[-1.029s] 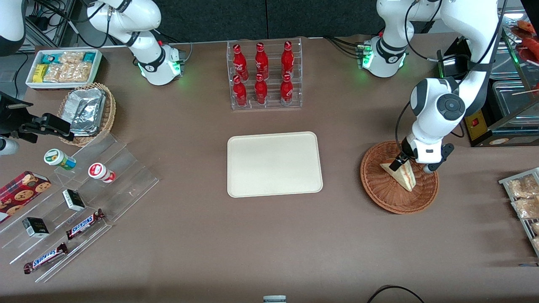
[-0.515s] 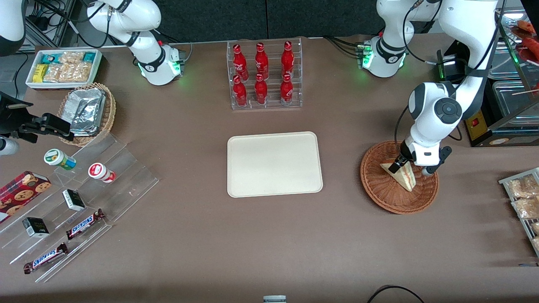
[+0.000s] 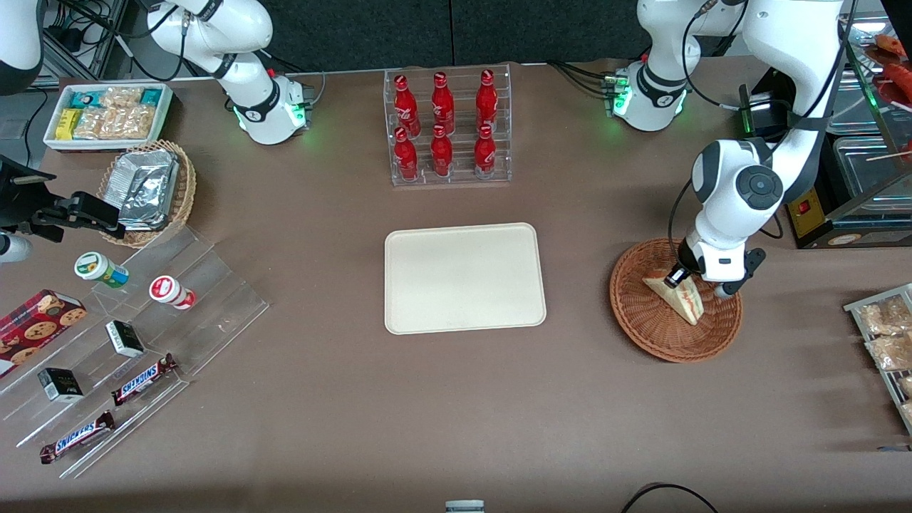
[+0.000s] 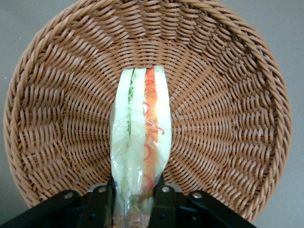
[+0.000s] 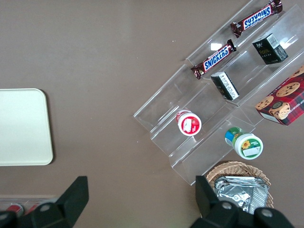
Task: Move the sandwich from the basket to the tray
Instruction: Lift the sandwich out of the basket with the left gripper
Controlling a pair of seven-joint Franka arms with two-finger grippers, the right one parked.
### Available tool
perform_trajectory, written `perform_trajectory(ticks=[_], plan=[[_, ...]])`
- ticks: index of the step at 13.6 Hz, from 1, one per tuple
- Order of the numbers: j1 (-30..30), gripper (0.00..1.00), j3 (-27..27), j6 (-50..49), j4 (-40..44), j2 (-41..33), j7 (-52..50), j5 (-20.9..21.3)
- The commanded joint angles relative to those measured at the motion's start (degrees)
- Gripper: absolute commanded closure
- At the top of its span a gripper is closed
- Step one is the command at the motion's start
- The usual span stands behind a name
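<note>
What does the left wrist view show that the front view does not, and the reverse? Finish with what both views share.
Only the left wrist view shows the fingers pressed against both sides of the sandwich, with its layered filling edge-on. Of the two, only the front view shows the tray, bare, toward the parked arm's end of the table from the basket, and the bottle rack. Both show the gripper shut on the sandwich, inside the basket.

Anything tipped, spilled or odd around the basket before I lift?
Nothing stands out. The sandwich stands on edge in the basket, intact, with the claw closed on one end. The tray is bare.
</note>
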Motion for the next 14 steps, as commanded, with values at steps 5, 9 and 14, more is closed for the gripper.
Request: perform_trajectory(ticks=[5, 9, 14], plan=[[-0.61, 1.00, -0.44, -19.14, 6.37, -8.30, 2.23, 0.81], [-1.22, 1.00, -5.97, -39.11, 19.02, -9.29, 2.06, 0.37], [-1.23, 1.00, -18.87, -43.36, 26.76, -6.31, 1.36, -2.08]])
